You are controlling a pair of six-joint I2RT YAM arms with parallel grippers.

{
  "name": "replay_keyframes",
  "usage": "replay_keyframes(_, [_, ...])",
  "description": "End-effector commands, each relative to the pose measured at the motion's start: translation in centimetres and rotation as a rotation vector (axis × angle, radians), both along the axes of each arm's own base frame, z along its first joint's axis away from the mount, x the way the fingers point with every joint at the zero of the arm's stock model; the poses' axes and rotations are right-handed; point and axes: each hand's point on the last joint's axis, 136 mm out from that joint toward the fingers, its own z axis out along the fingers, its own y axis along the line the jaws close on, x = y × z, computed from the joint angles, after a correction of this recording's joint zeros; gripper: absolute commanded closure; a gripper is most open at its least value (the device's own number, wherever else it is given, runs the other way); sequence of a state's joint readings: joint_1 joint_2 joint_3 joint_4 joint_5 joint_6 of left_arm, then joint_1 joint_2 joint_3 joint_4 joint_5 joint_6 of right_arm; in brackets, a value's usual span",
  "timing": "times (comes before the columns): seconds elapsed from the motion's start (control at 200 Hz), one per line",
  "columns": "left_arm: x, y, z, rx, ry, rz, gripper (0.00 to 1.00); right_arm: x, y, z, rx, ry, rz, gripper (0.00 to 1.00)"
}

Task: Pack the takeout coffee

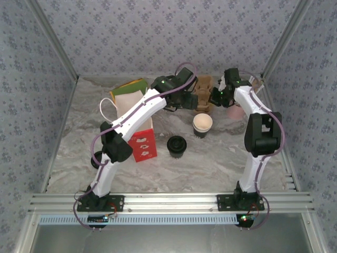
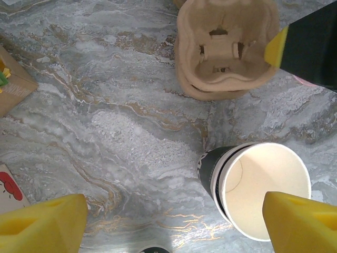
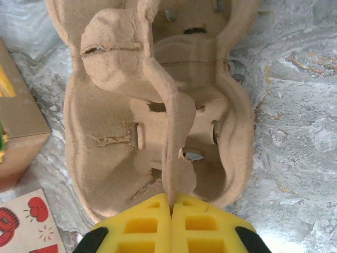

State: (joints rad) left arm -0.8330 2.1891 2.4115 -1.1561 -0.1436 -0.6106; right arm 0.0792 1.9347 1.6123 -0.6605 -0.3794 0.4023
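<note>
Currently I'm hovering the left gripper (image 2: 175, 219), spread wide, beside the upright takeout coffee (image 2: 260, 187) at lower right. My right gripper (image 3: 171, 204) is clenching the cup carrier (image 3: 158, 105).

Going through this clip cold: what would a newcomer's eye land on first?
The right end effector is pinched shut on the side rim of the upper cardboard cup carrier at the back of the table. Just in front of the carrier stands the lidless takeout coffee cup, with the left end effector hanging wide open close by. The red-and-white bag sits to the left, partly under the left arm.
</note>
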Motion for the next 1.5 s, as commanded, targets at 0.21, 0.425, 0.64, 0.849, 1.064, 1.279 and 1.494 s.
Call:
replay_keyframes(0.21, [0.2,1.3,5.1,-0.107,-0.052,0.007,0.00,-1.1,0.4,3.0,0.028,-0.064,0.021,1.00])
replay_keyframes(0.425, [0.9,1.5,8.6,-0.236,-0.090,0.004,0.00,-1.6,0.8,8.5,0.051,-0.213,0.049,1.00])
replay_keyframes(0.64, [0.6,1.6,12.1,-0.299,-0.153,-0.013,0.13,-3.4,2.7,14.8,0.091,-0.358,0.114,1.00])
replay_keyframes(0.849, [0.4,1.7,12.8,-0.302,-0.175,-0.033,0.22,-5.6,5.4,19.9,0.113,-0.498,0.196,1.00])
replay_keyframes(1.064, [0.7,1.9,12.3,-0.280,-0.178,-0.032,0.34,-7.6,7.6,21.8,0.185,-0.515,0.250,0.99])
replay_keyframes(1.279, [0.9,2.0,12.2,-0.303,-0.172,-0.026,0.57,-8.4,7.8,21.7,0.200,-0.511,0.247,0.99])
replay_keyframes(1.494, [1.1,2.2,11.7,-0.291,-0.174,-0.015,0.71,-8.7,7.9,21.7,0.220,-0.509,0.247,0.98])
